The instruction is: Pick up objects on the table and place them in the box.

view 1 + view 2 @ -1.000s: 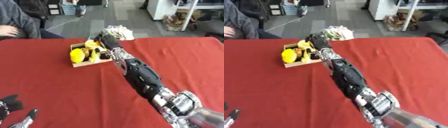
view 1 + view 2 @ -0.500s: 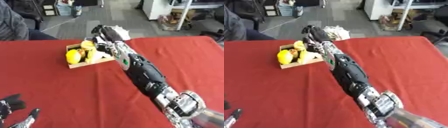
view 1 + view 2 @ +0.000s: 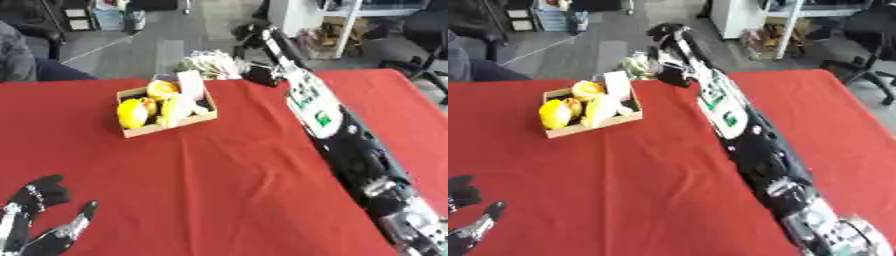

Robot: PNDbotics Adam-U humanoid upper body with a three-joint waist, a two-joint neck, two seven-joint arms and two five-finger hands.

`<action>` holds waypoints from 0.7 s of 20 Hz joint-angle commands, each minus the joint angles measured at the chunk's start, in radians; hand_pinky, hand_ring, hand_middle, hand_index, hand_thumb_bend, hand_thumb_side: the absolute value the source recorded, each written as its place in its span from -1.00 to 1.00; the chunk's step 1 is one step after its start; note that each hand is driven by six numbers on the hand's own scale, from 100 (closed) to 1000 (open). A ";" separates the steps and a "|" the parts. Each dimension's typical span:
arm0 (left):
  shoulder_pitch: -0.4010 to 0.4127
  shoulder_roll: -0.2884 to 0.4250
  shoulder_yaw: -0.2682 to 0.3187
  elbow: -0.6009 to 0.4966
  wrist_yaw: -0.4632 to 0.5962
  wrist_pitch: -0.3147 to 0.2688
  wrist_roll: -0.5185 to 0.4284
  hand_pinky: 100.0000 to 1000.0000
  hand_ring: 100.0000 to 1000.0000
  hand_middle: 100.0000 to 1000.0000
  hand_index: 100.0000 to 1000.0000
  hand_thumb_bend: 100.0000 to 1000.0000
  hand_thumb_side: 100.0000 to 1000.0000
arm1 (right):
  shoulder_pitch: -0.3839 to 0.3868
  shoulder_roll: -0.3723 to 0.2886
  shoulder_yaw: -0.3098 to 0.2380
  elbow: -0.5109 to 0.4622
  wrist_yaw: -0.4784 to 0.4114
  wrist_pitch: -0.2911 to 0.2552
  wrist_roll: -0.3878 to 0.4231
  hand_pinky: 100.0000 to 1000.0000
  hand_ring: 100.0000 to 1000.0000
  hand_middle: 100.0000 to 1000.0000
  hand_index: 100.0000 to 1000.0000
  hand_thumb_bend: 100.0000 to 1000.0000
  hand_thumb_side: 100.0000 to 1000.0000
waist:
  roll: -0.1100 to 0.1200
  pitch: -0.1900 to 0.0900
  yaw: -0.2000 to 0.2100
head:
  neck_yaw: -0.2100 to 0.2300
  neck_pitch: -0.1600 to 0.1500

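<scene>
Half a second earlier the right hand hung directly over the box; it has since lifted away and now sits beyond the far edge of the tabletop, up and to the right of the box, with the long black arm stretching back toward the lower right corner. The whole scene has also slid sideways in the views, which is the camera shifting, not the box. The box rests on the red tabletop near its far edge, well apart from the right hand, and holds several yellow rounded objects and a pale upright card-like piece. A pale crumpled bundle lies just behind the box at the tabletop's far edge, between the box and the right hand. Whether the right hand's fingers are released or clenched cannot be told from here; nothing is visibly held. The left hand rests far from the box, toward the lower left corner, its fingers released and pointing right, about level.
</scene>
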 commanded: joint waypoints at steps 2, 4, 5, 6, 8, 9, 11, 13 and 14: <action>-0.004 0.017 0.013 -0.012 -0.008 -0.009 0.011 0.45 0.14 0.05 0.44 0.10 -0.78 | 0.130 -0.003 -0.020 -0.196 -0.142 -0.008 0.009 0.41 0.28 0.27 0.52 -1.00 -0.80 | -0.019 -0.008 -0.030 | 0.067 0.021; -0.005 0.016 0.010 -0.010 -0.009 -0.014 0.007 0.45 0.14 0.05 0.44 0.10 -0.77 | 0.217 0.023 -0.033 -0.233 -0.166 -0.020 0.009 0.41 0.27 0.26 0.51 -1.00 -0.72 | -0.021 -0.006 -0.040 | 0.087 0.027; -0.004 0.014 0.008 -0.008 -0.008 -0.016 0.005 0.45 0.14 0.05 0.44 0.11 -0.77 | 0.261 0.043 -0.040 -0.245 -0.174 -0.026 0.006 0.41 0.27 0.26 0.51 -1.00 -0.70 | -0.020 -0.005 -0.042 | 0.097 0.032; -0.003 0.012 0.006 -0.007 -0.008 -0.019 0.003 0.45 0.14 0.05 0.44 0.12 -0.76 | 0.297 0.060 -0.045 -0.254 -0.178 -0.033 0.004 0.41 0.27 0.26 0.51 -1.00 -0.67 | -0.018 -0.004 -0.044 | 0.106 0.037; 0.002 0.007 0.004 -0.005 -0.004 -0.025 -0.001 0.45 0.14 0.06 0.44 0.13 -0.75 | 0.365 0.096 -0.051 -0.266 -0.179 -0.050 0.005 0.41 0.27 0.26 0.51 -1.00 -0.62 | -0.012 -0.002 -0.044 | 0.124 0.045; 0.004 0.006 0.003 -0.004 -0.002 -0.029 -0.003 0.45 0.15 0.06 0.44 0.14 -0.74 | 0.393 0.111 -0.052 -0.267 -0.179 -0.056 0.007 0.41 0.27 0.26 0.51 -1.00 -0.60 | -0.008 -0.002 -0.044 | 0.134 0.050; 0.007 0.004 0.002 -0.003 0.002 -0.035 -0.006 0.45 0.15 0.06 0.44 0.14 -0.74 | 0.432 0.132 -0.049 -0.264 -0.177 -0.062 0.011 0.41 0.26 0.25 0.51 -1.00 -0.57 | -0.005 -0.003 -0.046 | 0.149 0.065; 0.009 0.000 0.001 0.000 0.009 -0.040 -0.007 0.45 0.15 0.06 0.44 0.15 -0.73 | 0.460 0.150 -0.041 -0.255 -0.173 -0.066 0.015 0.41 0.26 0.24 0.50 -1.00 -0.56 | -0.003 -0.008 -0.046 | 0.164 0.078; 0.011 -0.003 -0.001 0.001 0.012 -0.042 -0.008 0.45 0.14 0.06 0.44 0.15 -0.73 | 0.469 0.156 -0.037 -0.250 -0.168 -0.068 0.016 0.40 0.25 0.23 0.50 -1.00 -0.56 | -0.002 -0.010 -0.046 | 0.171 0.080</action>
